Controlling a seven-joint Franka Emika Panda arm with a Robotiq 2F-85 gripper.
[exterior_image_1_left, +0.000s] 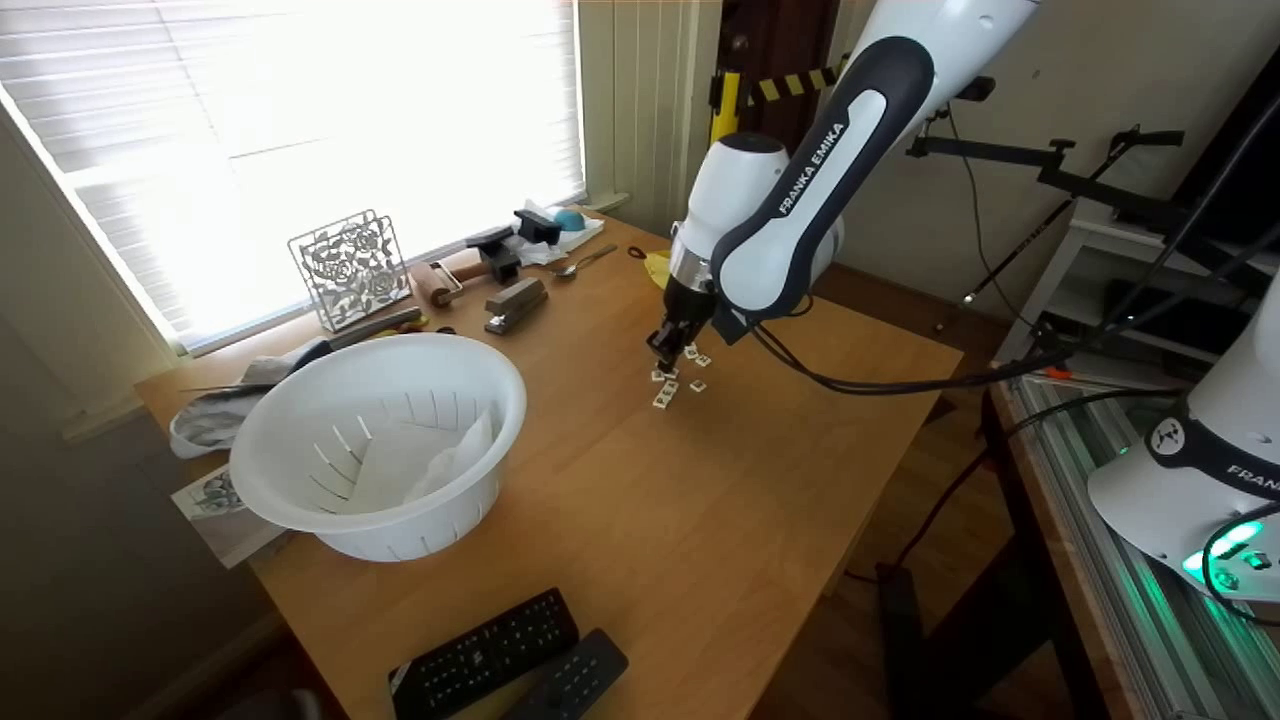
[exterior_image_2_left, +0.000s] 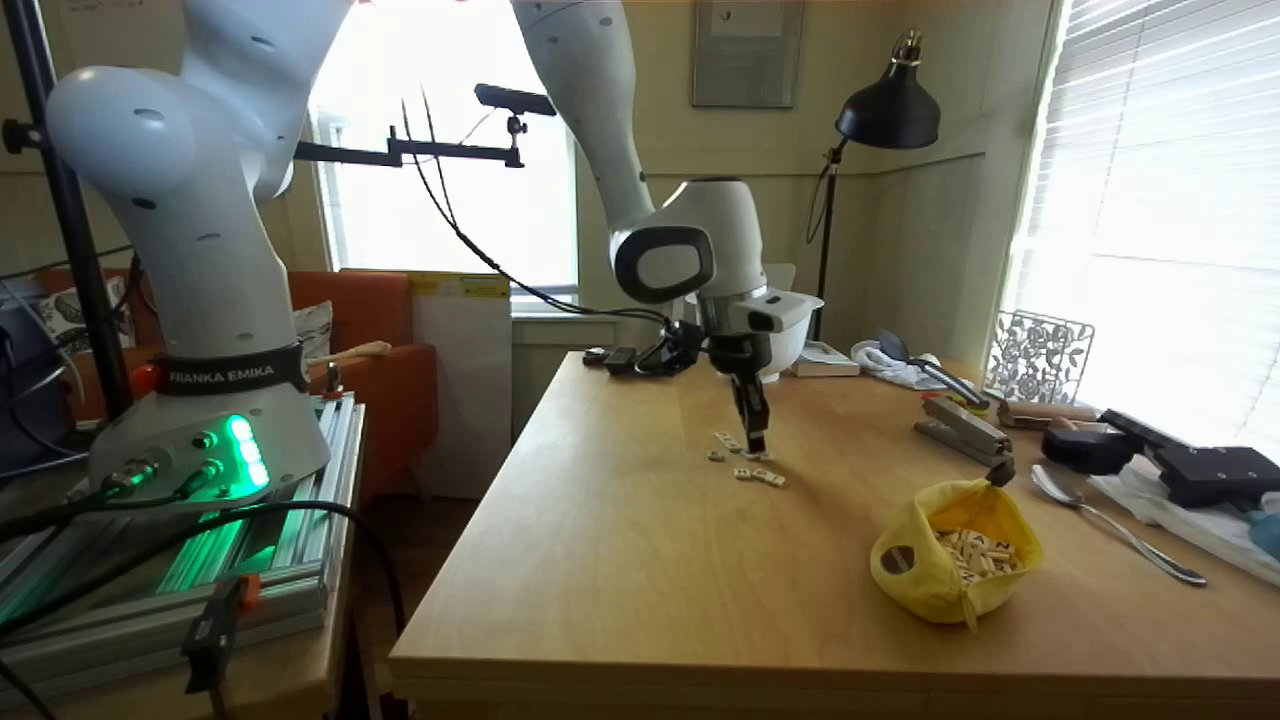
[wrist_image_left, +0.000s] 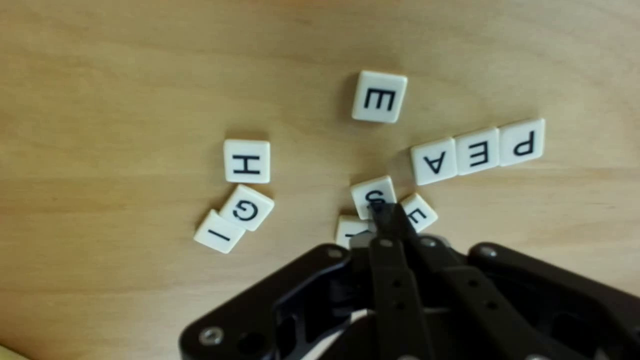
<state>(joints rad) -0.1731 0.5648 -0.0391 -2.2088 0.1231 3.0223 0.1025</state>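
My gripper (wrist_image_left: 392, 215) is shut, with its fingertips together and no tile visible between them. It points down at small white letter tiles on the wooden table. Its tips overlap the S tile (wrist_image_left: 366, 194) in the wrist view; whether they touch it I cannot tell. A partly covered E tile (wrist_image_left: 421, 212) lies right of the tips. A tile with its letter mostly hidden (wrist_image_left: 348, 229) lies left. Tiles A (wrist_image_left: 434, 162), E (wrist_image_left: 477, 151) and P (wrist_image_left: 521, 142) form a touching row. A lone E tile (wrist_image_left: 379, 96) lies above. H (wrist_image_left: 247, 162), G (wrist_image_left: 246, 207) and I (wrist_image_left: 219, 231) cluster left.
A yellow pouch (exterior_image_2_left: 915, 590) holds many tiles. A white basket (exterior_image_1_left: 300, 500), remotes (exterior_image_1_left: 490, 650), a stapler (exterior_image_1_left: 517, 303), a metal napkin holder (exterior_image_1_left: 350, 270) and a spoon (exterior_image_2_left: 1120, 525) are on the table (exterior_image_1_left: 720, 500). Black cables (exterior_image_1_left: 880, 388) hang from the arm.
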